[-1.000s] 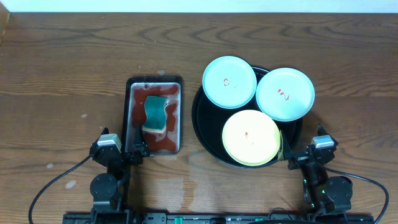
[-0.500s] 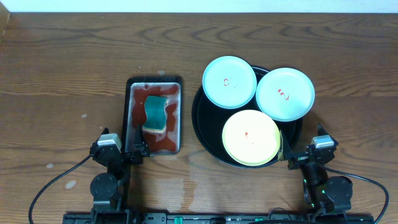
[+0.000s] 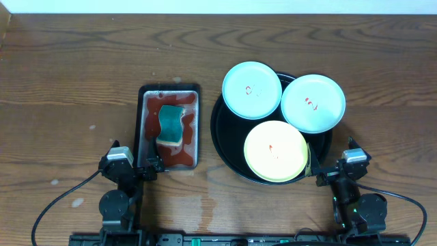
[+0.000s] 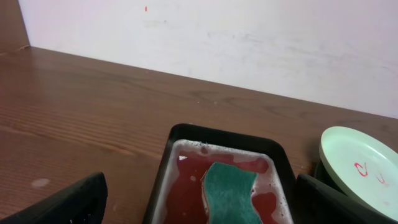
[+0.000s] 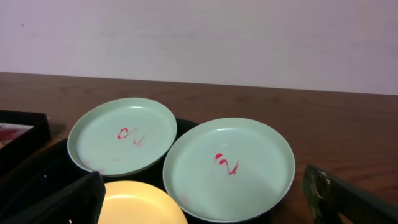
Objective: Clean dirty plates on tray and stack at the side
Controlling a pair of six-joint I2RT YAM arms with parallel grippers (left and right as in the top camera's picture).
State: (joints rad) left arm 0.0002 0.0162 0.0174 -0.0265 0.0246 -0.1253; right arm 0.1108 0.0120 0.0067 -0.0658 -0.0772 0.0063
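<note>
Dark brown wood forms the table (image 3: 68, 82) that carries every item. My left end effector (image 3: 133, 169) rests at the near edge, jaws spread wide and grasping nothing. Just ahead of it lies the rectangular black pan (image 3: 169, 87) of reddish liquid, long axis running away from me. The green sponge (image 3: 169, 124) lies in it along the same axis. To the right sits the round black tray (image 3: 229, 147), which has no long axis. It holds three plates, all face up. The left blue-white plate (image 3: 252, 89) overhangs the far-left rim, the right blue-white plate (image 3: 313, 102) overhangs the far-right rim, and the yellow plate (image 3: 275, 151) lies nearest me. Each is round, so no heading applies, and each shows a red smear at centre. My right end effector (image 3: 343, 174) rests just beside the tray's near-right rim, jaws likewise released and empty. I judge the task not yet begun. The next move calls for lifting the sponge with the left end effector while the right steadies a plate.
</note>
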